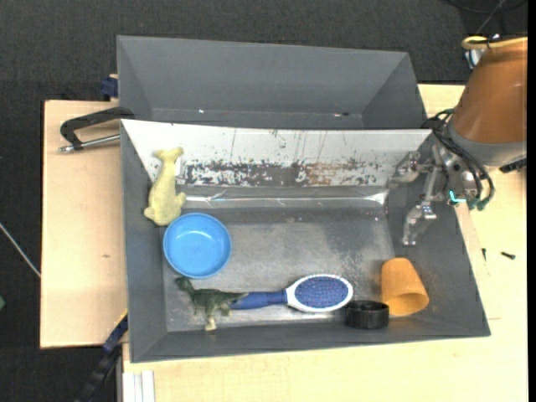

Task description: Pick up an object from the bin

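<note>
My gripper point(416, 218) hangs over the right side of the bin, near the right wall, open with nothing between its fingers. Just below it in the view, an orange cup point(404, 286) lies on its side on the bin floor. A black round cap point(367, 314) rests against the cup's lower left. A blue-and-white hairbrush point(306, 294) lies along the front wall, its head towards the cap.
A green toy dinosaur point(205, 300) stands at the brush handle's left end. A blue bowl point(197, 244) sits at the left, and a yellow plush animal point(165, 188) leans in the back left corner. The arm with its orange cover comes in from the right.
</note>
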### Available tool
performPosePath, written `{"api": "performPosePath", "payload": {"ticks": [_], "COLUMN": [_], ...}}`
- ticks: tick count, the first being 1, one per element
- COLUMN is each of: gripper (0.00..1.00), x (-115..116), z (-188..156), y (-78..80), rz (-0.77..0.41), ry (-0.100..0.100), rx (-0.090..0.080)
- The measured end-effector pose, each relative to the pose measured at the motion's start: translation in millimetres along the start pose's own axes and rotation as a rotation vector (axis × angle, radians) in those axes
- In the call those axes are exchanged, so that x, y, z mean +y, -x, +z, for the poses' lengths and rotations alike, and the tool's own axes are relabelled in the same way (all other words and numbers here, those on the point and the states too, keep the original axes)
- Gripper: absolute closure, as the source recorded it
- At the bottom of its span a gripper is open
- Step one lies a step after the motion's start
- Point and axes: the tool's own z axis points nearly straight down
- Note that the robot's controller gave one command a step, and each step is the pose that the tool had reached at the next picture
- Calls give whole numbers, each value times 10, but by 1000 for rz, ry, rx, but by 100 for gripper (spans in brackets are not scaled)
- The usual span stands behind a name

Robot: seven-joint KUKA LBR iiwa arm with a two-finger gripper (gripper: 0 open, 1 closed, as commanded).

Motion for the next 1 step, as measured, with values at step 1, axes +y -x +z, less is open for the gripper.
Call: {"api": "performPosePath", "payload": {"ticks": [1], "gripper": [0], "x": [20], "z": [593], "y": [-340], "rz": [-27], "ry": [-3], "rx": [-19]}}
